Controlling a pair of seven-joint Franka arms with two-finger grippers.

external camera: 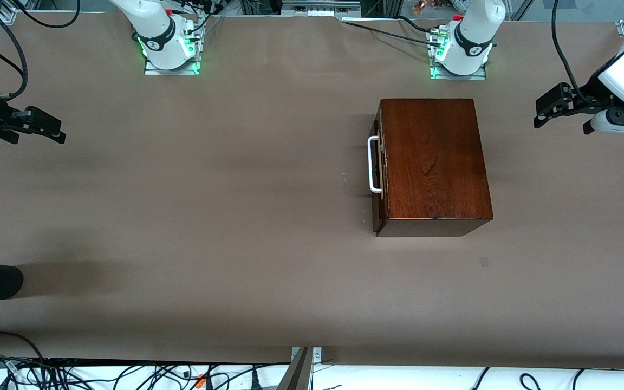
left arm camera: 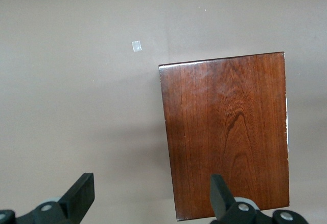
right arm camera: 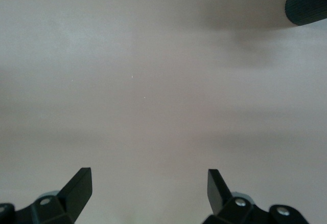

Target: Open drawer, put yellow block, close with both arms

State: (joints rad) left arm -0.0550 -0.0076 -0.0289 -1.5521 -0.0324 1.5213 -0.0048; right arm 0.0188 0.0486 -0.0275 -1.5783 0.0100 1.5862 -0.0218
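The drawer (external camera: 378, 179) is shut inside the wooden box (external camera: 432, 160), which stands toward the left arm's end of the table; its white handle (external camera: 374, 164) is on the box's 9 o'clock face in the front view. The yellow block is not visible anywhere. The left gripper (left arm camera: 150, 193) hangs spread and empty above the box's edge, and the right gripper (right arm camera: 148, 188), also spread and empty, waits over bare table (external camera: 209, 216). The thin handle could slip from the fingers, or pulling could drag the whole box if nothing holds it.
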